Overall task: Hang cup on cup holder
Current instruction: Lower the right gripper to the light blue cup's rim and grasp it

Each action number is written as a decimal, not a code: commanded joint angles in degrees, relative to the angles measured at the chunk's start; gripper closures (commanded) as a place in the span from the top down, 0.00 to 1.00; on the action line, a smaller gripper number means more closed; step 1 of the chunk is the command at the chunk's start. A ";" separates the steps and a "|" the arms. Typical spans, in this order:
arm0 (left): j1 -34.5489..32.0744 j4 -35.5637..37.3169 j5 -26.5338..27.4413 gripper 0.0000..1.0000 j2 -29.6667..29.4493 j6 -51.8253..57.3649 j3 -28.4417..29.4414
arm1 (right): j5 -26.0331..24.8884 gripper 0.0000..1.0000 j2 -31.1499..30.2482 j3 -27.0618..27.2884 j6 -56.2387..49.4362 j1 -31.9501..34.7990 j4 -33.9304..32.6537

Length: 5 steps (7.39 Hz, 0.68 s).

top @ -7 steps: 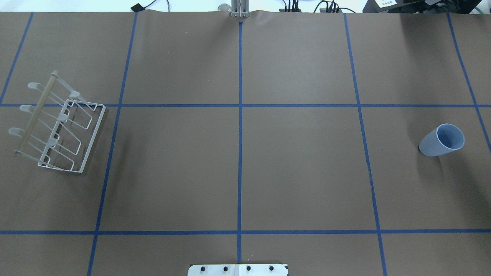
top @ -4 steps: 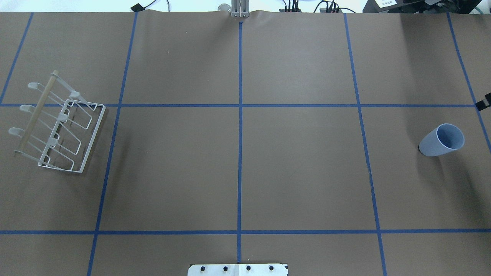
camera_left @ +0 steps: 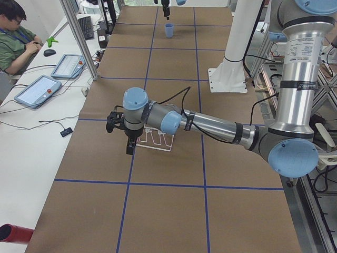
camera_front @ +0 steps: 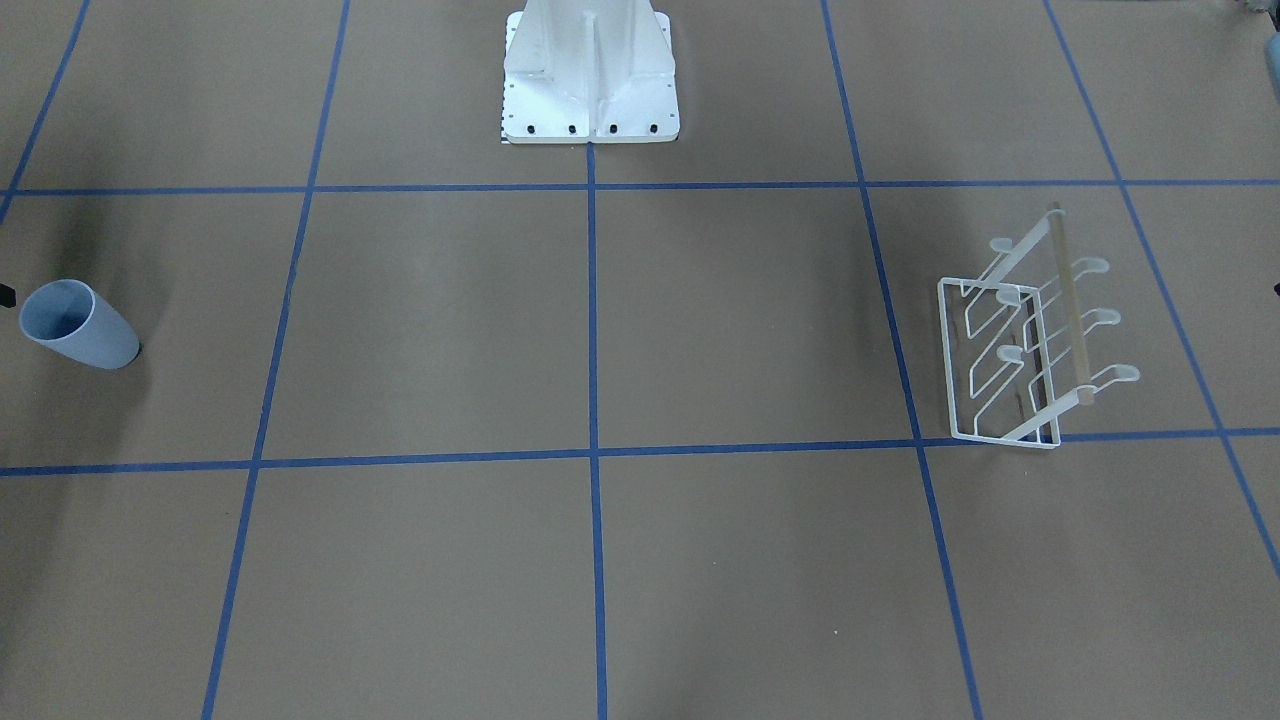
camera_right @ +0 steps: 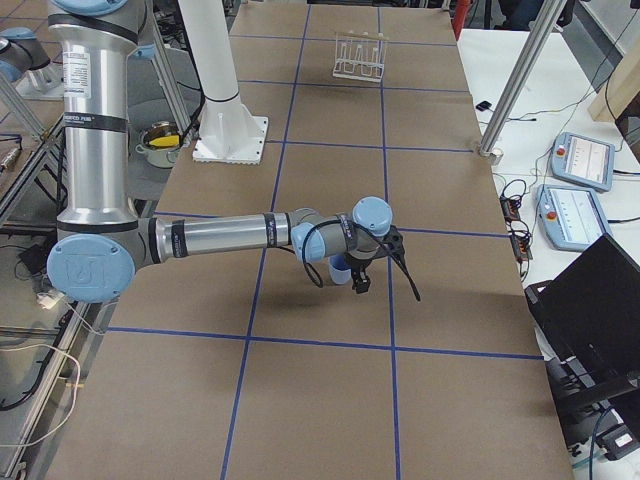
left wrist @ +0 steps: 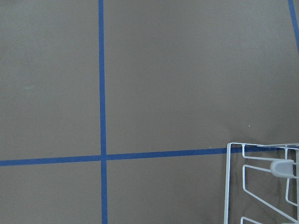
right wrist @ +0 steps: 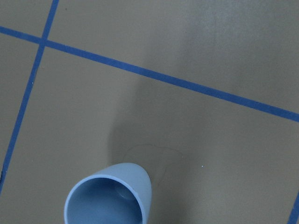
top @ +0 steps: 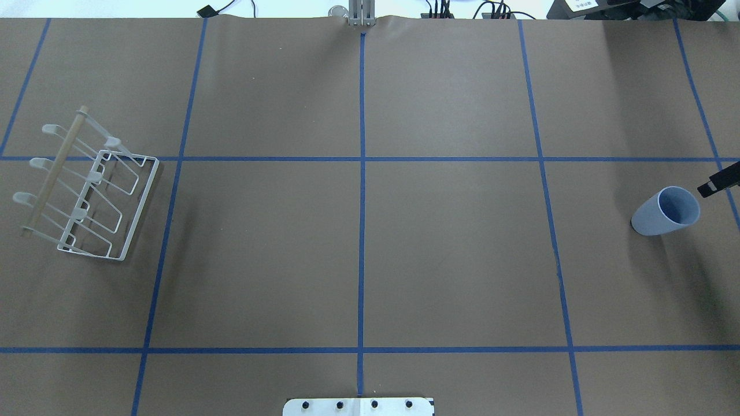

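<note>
The pale blue-grey cup point(top: 665, 211) stands upright on the brown table at the far right; it also shows in the front view point(camera_front: 75, 322) and in the right wrist view point(right wrist: 110, 196). The white wire cup holder point(top: 87, 185) with its wooden rod stands at the far left, also in the front view point(camera_front: 1030, 345); its corner shows in the left wrist view point(left wrist: 261, 182). One black tip of my right gripper point(top: 717, 185) shows just right of the cup's rim; I cannot tell whether it is open. My left gripper point(camera_left: 128, 147) hovers beside the rack; I cannot tell its state.
The white robot base point(camera_front: 590, 80) stands at the table's middle on the robot's side. Blue tape lines divide the brown table point(top: 451, 254). An operator point(camera_left: 16, 37) sits beside the table with tablets point(camera_left: 39, 89) next to him. Metal posts point(camera_right: 515, 85) stand at the table's edge.
The black tip of my right gripper has come in from the right edge of the overhead view and moved down and left, closer to the cup. Cup and rack have not moved.
</note>
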 commanded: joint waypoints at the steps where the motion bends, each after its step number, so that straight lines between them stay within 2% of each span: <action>1: 0.00 0.04 -1.83 0.99 0.09 -0.03 0.63 | -0.16 1.00 0.70 -2.88 0.01 -1.83 0.09; 4: 0.00 0.30 -3.17 0.99 0.10 -0.12 0.90 | -0.25 1.00 0.88 -3.68 0.01 -4.30 0.09; 5: 0.00 0.39 -3.17 0.99 0.10 -0.12 0.81 | -0.16 0.91 1.58 -4.47 0.10 -4.48 0.09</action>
